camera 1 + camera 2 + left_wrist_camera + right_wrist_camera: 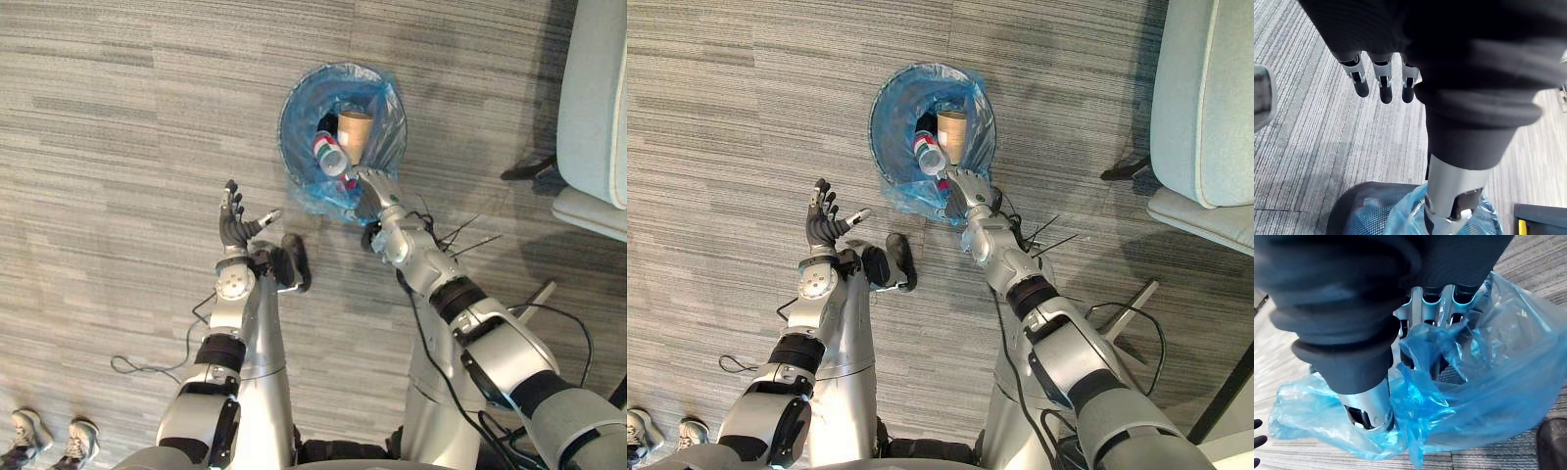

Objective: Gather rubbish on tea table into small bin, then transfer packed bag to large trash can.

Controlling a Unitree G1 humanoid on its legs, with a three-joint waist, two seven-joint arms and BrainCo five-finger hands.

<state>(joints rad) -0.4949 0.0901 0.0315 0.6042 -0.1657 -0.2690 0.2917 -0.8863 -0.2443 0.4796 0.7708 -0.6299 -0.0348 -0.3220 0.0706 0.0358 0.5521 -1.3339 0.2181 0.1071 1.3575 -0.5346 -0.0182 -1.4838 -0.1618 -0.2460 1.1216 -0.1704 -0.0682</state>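
Step in hand, as judged: freeing the packed bag for transfer. The left hand [235, 223] hovered open and empty over the floor [118, 147]. To its right stood one small bin [1342, 210] lined with one blue bag [387, 108], holding one paper cup [355, 132] and one bottle [331, 155]. The right hand [377, 193] was closing on the bag's near rim, with the rubbish just beyond its fingertips. The next move probably called for gathering the rim, then a straight upward pull.

A translucent blue bag [390, 106] is seen in a dark mesh bin [1338, 224]. A tan paper cup [355, 133] and a bottle [330, 154] banded white, red and green are shown inside. The floor [118, 147] is streaked in greys; the armchair [593, 98] is coloured pale grey-blue.
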